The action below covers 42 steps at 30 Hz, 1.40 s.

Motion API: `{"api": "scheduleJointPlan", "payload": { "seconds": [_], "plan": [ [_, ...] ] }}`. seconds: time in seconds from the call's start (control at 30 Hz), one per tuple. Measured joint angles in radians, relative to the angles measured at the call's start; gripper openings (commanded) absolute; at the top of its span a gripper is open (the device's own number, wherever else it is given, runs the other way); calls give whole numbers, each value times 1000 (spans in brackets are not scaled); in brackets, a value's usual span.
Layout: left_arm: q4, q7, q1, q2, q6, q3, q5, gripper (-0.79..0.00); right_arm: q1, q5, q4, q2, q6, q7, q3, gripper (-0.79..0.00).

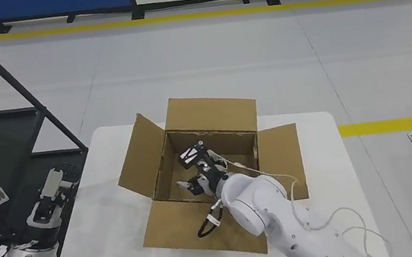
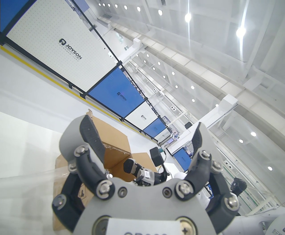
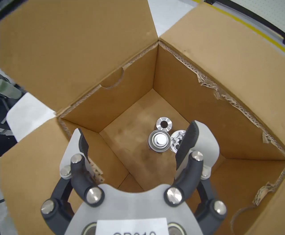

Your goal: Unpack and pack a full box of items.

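Observation:
An open cardboard box (image 1: 210, 115) stands on the white table (image 1: 102, 224), all of its flaps folded outward. My right gripper (image 1: 199, 178) is lowered inside it. In the right wrist view that gripper (image 3: 136, 128) is open and holds nothing, hovering above the box floor (image 3: 133, 151). Three small metal parts lie close together there: a cone-shaped ring (image 3: 164, 123), a round cup-like piece (image 3: 158, 140), and a toothed piece (image 3: 177, 139) half hidden behind one finger (image 3: 189, 142). My left gripper (image 2: 142, 121) is open and empty, tilted upward beyond the table's left edge (image 1: 52, 186), with the box (image 2: 115, 142) ahead of it.
A black metal frame (image 1: 9, 143) stands left of the table, close to the left arm. The box walls (image 3: 200, 93) rise on all sides of the right gripper. Bare tabletop lies left of the box and at its right.

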Motion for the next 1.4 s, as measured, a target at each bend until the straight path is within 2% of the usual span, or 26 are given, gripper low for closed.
{"api": "scheduleJointPlan", "payload": {
  "seconds": [0.17,0.23,0.3,0.37,0.43,0.53,0.57,0.6,0.73,0.8,0.87,0.9,0.93,1.03,1.1,1.17,1.4],
  "plan": [
    [0,0,0,0,0,0,0,0,70,12,115,-33,15,60,-40,0],
    [0,0,0,0,0,0,0,0,90,18,155,-44,16,86,-52,-65],
    [0,0,0,0,0,0,0,0,107,13,188,-54,24,108,-61,-179],
    [0,0,0,0,0,0,0,0,117,8,210,-62,33,117,-67,-206],
    [0,0,0,0,0,0,0,0,125,2,232,-69,41,120,-68,-163],
    [0,0,0,0,0,0,0,0,128,14,256,-77,39,128,-62,-203],
    [0,0,0,0,0,0,0,0,130,17,264,-79,37,132,-60,-191],
    [0,0,0,0,0,0,0,0,133,20,277,-82,33,137,-58,-139],
    [0,0,0,0,0,0,0,0,142,21,312,-92,28,148,-58,-225],
    [0,0,0,0,0,0,0,0,144,20,322,-98,26,149,-60,-206],
    [0,0,0,0,0,0,0,0,145,20,331,-103,25,153,-61,-305],
    [0,0,0,0,0,0,0,0,146,20,337,-106,23,157,-61,-320],
    [0,0,0,0,0,0,0,0,148,20,342,-108,22,158,-61,-403],
    [0,0,0,0,0,0,0,0,149,21,356,-115,19,160,-59,-496],
    [0,0,0,0,0,0,0,0,150,22,365,-119,18,164,-58,-616],
    [0,0,0,0,0,0,0,0,150,20,369,-123,17,165,-56,-785],
    [0,0,0,0,0,0,0,0,100,-7,273,-108,8,128,4,-785]
  ]
}}
